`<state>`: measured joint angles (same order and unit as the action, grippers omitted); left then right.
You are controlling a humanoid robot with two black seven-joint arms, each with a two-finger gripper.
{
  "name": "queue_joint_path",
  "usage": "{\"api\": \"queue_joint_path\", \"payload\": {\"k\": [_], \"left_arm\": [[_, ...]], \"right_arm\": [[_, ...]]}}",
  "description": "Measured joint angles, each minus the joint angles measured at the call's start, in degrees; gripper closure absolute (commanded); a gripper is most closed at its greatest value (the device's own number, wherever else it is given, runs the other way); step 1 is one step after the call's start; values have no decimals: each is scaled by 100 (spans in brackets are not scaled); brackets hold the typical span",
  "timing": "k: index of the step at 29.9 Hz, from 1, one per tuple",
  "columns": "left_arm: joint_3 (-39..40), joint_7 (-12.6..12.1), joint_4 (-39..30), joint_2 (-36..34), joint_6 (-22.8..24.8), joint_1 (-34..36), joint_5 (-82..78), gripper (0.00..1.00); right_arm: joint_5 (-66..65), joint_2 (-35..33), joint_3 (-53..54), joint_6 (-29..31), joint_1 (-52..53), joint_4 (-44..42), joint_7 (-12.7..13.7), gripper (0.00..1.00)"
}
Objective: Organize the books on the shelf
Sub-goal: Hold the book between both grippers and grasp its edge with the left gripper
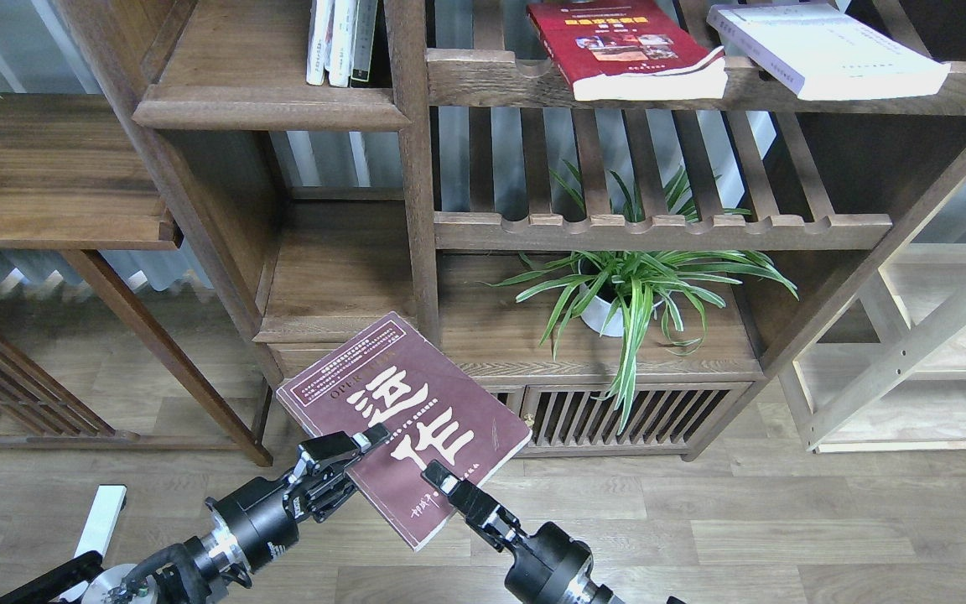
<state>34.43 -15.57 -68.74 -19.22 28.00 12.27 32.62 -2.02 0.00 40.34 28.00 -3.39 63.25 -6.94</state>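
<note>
Low in front of the cabinet, the maroon book (pixel 399 394) with big white characters is held tilted, cover facing up. My left gripper (pixel 359 455) is shut on its lower left edge, one finger lying on the cover. My right gripper (pixel 439 485) is shut on its bottom edge, with the under finger hidden. The red book (pixel 617 46) and the white book (pixel 827 52) lie flat on the top slatted rack at the right. The solid shelf (pixel 269 107) with a rounded front edge is up at the left.
Thin white and dark-spined books (pixel 342 40) stand at the shelf's right end against a post (pixel 418 168). A potted spider plant (pixel 630 285) sits below the slatted racks. A lower solid board (pixel 332 277) lies behind the held book. A pale wood unit (pixel 927 352) stands right.
</note>
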Motion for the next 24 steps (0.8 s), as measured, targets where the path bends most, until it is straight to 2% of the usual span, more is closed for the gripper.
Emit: {"api": "queue_joint_path", "payload": {"k": [5,6,8,11,19,22,24], "left_arm": [[0,7,-6,-10,0,-4,8,97],[0,9,-7,-10,0,-4,9,97],[1,11,-9,-11,0,-5,10,97],[6,11,-13,-11,0,-5,15,97],[8,10,-43,-19,0,-13,24,97],[48,10,-48,-21,0,-14,25,97],[65,10,-51,-21,0,-14,30,97]], "right_arm": [[0,1,-2,0,26,-20,1,94],[-1,1,-2,0,32,-21,0,91],[-2,1,0,0,41,-25,0,82],[-4,1,4,0,66,-26,-2,60],[17,1,25,0,100,-23,-12,34],[18,1,20,0,141,-15,-12,22],[18,1,19,0,187,-10,-12,10]]}}
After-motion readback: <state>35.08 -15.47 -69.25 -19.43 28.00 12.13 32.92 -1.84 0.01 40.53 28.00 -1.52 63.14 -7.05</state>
